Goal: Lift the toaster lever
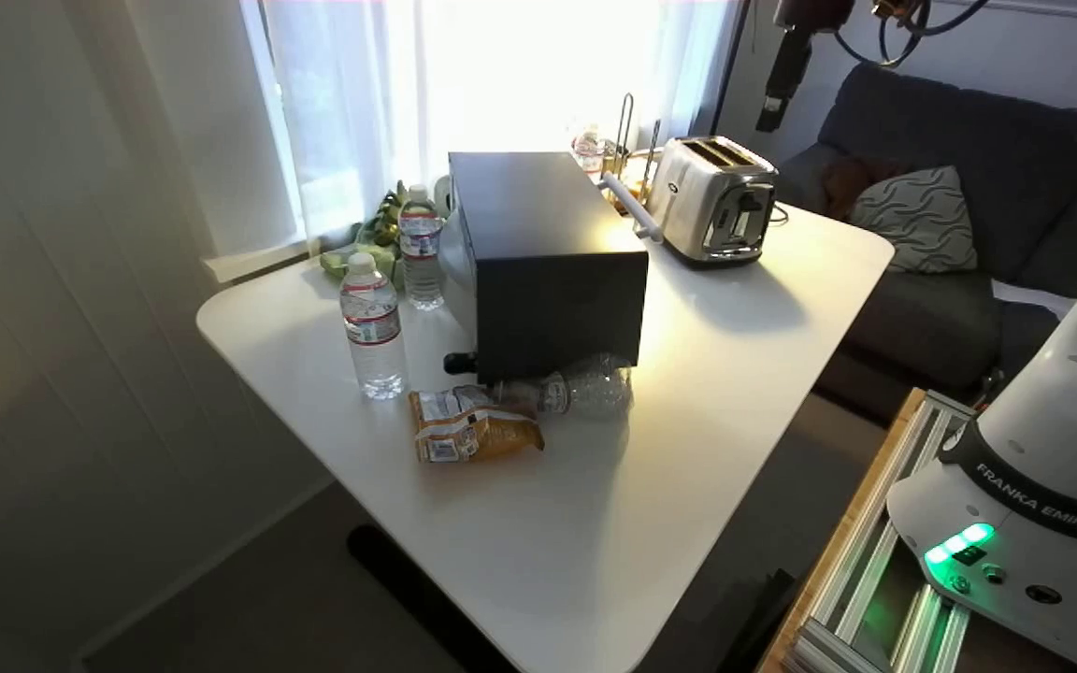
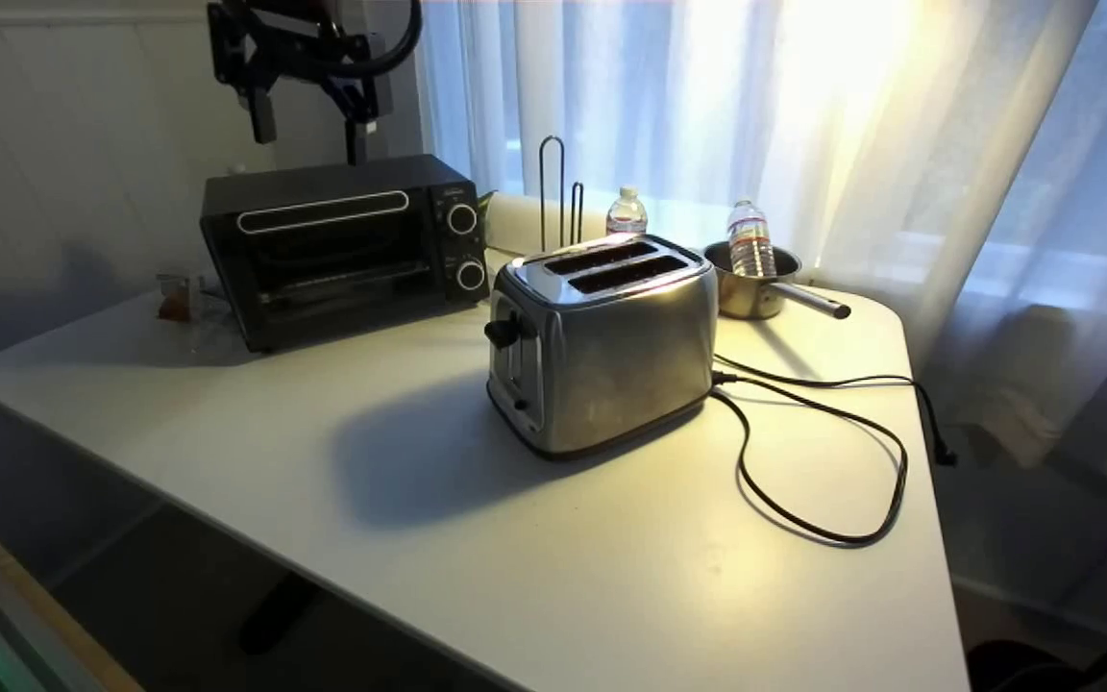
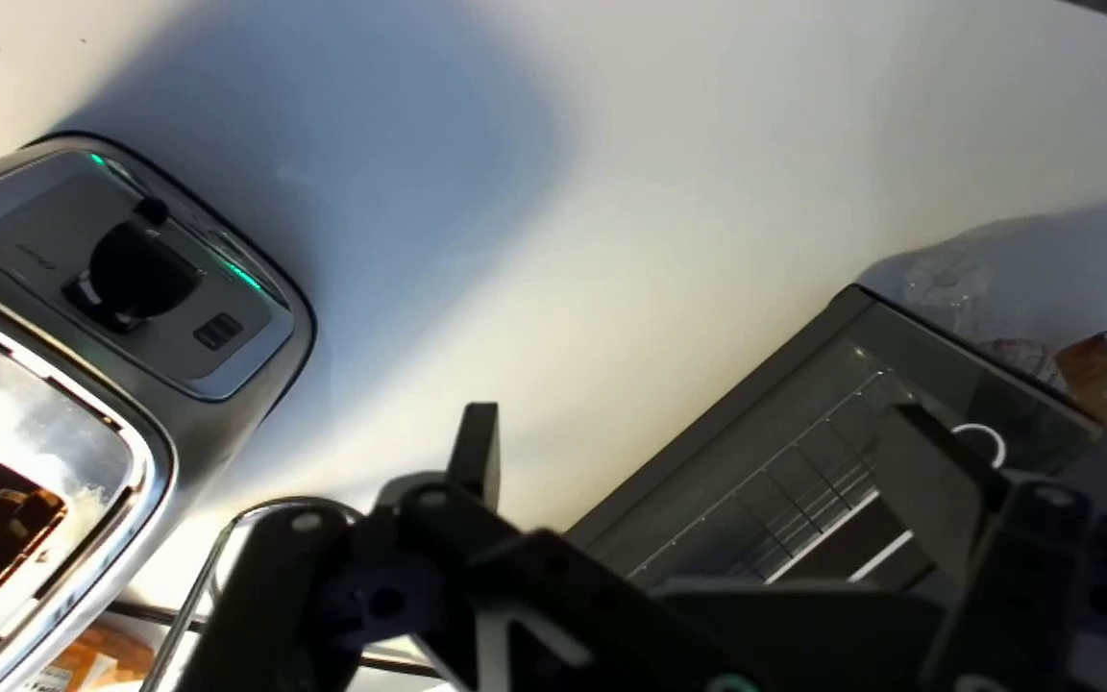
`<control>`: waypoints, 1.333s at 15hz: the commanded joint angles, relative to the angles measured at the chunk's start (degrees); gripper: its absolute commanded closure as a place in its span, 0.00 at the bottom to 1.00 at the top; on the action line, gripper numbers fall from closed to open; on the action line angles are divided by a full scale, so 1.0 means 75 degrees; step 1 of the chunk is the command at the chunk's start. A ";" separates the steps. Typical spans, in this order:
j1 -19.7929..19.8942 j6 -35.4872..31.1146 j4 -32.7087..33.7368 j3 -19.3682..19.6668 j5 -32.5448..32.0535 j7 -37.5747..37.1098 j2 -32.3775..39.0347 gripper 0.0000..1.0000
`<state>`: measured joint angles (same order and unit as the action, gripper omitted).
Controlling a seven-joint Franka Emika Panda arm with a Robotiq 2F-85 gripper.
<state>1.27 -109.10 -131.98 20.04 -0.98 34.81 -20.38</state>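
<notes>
Cord (image 2: 856, 542) first, in loose loops at the near right, what looks like its plug (image 2: 944, 454) dangling past the edge of the table (image 2: 669, 577), so I'd guess no power here. Next comes the toaster (image 2: 626, 356), upright, its working end turned left, handy for an approach from that side. And there's the lever (image 2: 502, 333), jutting from that left end, apparently high in its travel already; there may be little lift left to win! Behind, at right, a pot (image 2: 750, 300) holds a slightly tilted bottle (image 2: 752, 250), presumably parked there so it can't roll. Far left sits the toaster oven (image 2: 342, 255), and above it, in an exterior view, hangs the gripper (image 2: 309, 141), well apart from the lever. Fingers (image 3: 474, 452) spread wide, nothing pinched: ready, I'd judge, to straddle the lever, once they swing right and drop beneath it.
</notes>
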 commanded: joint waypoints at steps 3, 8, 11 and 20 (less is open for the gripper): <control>0.0742 -0.1696 -0.1105 -0.0660 -0.1669 -0.0671 -0.0117 0.00; 0.1311 -0.4064 -0.2148 -0.0722 -0.2782 -0.1849 0.0377 0.00; 0.1776 -0.5308 -0.2560 -0.1046 -0.3642 -0.3421 0.0988 0.00; 0.2793 -0.5283 -0.2489 -0.1980 -0.6069 -0.6407 0.1676 0.00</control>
<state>26.05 -149.20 -150.75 1.39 -46.03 -12.99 -7.71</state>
